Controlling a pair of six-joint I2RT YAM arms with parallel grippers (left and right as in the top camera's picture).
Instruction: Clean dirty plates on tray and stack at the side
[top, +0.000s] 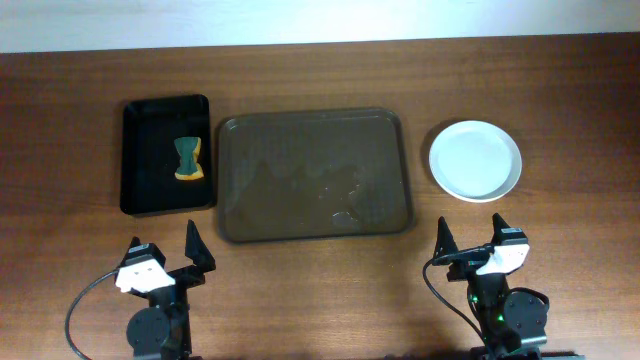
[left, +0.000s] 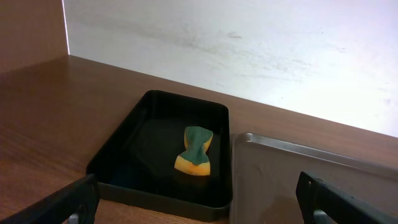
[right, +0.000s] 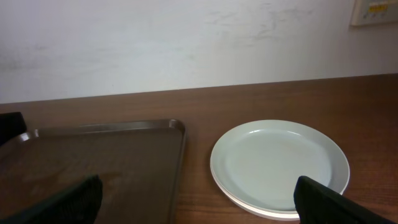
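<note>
Tabletop (top: 320, 75): brown wood, running up to a pale wall at the far edge.
Tray (top: 300, 150): dark brown, flat at the centre, its floor marked with pale streaks.
Black tray (top: 145, 195): just left of the tray, narrower, holding the sponge.
Plates (top: 476, 160): white, stacked on the tabletop right of the tray and apart from it; top plate looks clean; count unclear.
Left hand (top: 163, 237): wide, holding nothing, near edge, in front of the black tray.
Right hand (top: 471, 224): wide, holding nothing, just in front of the plates.
Sponge (top: 187, 160): yellow and green, pinched at the middle, lying in the black tray.
</note>
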